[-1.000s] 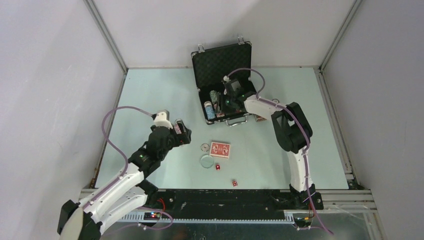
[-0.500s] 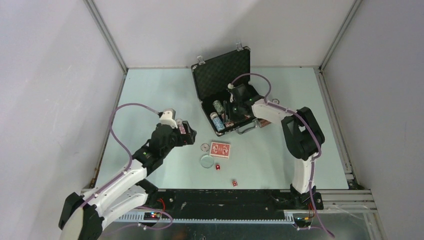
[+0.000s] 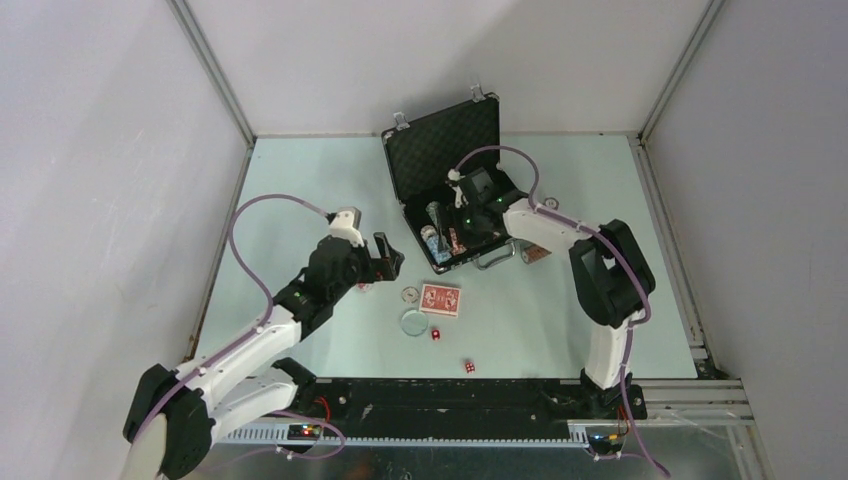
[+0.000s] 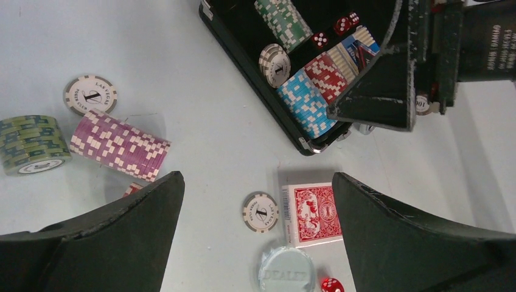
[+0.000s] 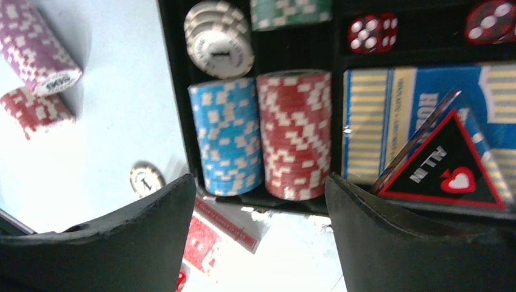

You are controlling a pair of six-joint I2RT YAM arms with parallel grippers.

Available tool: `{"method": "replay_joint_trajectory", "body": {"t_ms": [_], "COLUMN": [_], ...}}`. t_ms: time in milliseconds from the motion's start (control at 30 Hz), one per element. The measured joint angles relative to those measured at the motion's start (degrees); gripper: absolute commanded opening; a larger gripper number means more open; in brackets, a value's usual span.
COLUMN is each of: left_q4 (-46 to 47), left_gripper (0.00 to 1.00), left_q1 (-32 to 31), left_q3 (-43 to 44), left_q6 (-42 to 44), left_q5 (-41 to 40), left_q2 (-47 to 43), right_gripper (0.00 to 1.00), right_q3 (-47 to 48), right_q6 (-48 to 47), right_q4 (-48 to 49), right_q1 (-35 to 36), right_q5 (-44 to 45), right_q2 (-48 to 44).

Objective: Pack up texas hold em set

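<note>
The black briefcase [image 3: 440,140] stands open at the back, with blue [image 5: 225,134], red [image 5: 295,131] and green chip stacks, red dice [image 5: 371,33] and a blue card box inside. My right gripper [image 3: 462,235] is open and empty over its front edge [image 5: 260,182]. My left gripper [image 3: 385,262] is open and empty above the table [image 4: 255,179]. Below it lie a single chip [image 4: 260,212], the red-backed cards [image 4: 313,213], the clear disc [image 4: 286,274] and a red die [image 4: 330,285]. Purple [image 4: 118,146] and green [image 4: 30,145] stacks lie to its left.
A second red die [image 3: 468,367] lies near the front edge. A small red chip stack [image 5: 33,109] and another single chip [image 4: 90,94] lie left of the case. A small item [image 3: 535,252] sits right of the case handle. Walls enclose the table.
My left gripper has moved right toward the cards, and the pink chips seen at its fingers no longer show there. The briefcase turned slightly as my right gripper shifted over it.
</note>
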Motion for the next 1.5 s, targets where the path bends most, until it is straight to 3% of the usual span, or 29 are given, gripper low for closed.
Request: {"method": "replay_joint_trajectory", "body": {"t_ms": [500,633,700,767,1067,1500], "left_q4": [-4.4,-6.1,-6.5,-6.4,-6.8,-6.0], "left_gripper": [0.98,0.98,0.98,0.98,0.98,0.98], "left_q1": [2.6,2.6,2.6,2.6,2.6,2.6], "left_q3": [-2.9,-4.4,-4.6,-4.6,-5.9,-7.3], "left_q6": [-2.6,-2.6,-2.6,-2.5,-2.5,-2.0], "left_q5": [-0.4,-1.1,-1.5,-1.7,-2.1,-1.8], "left_q2": [-6.2,-10.7,-12.2,-12.7,-13.4,-12.4], "right_gripper": [0.74,0.81,0.97,0.99,1.00,0.97], "right_q3": [0.0,-0.5,-0.5,-0.5,-0.5,-0.5], "right_q6": [-2.3,-1.7,-0.8,1.2,12.3,15.8], "right_q4": [-7.6,-8.4,-8.5,-8.7,-11.8,-10.3], "right_q1": [12.0,13.4,15.0,16.7,19.8,22.2], "right_q5": [6.5,8.4,10.8,14.6,24.2,23.6], "right_q2": [-7.2,-7.2,-6.9,-6.3,-3.1,0.2]}}
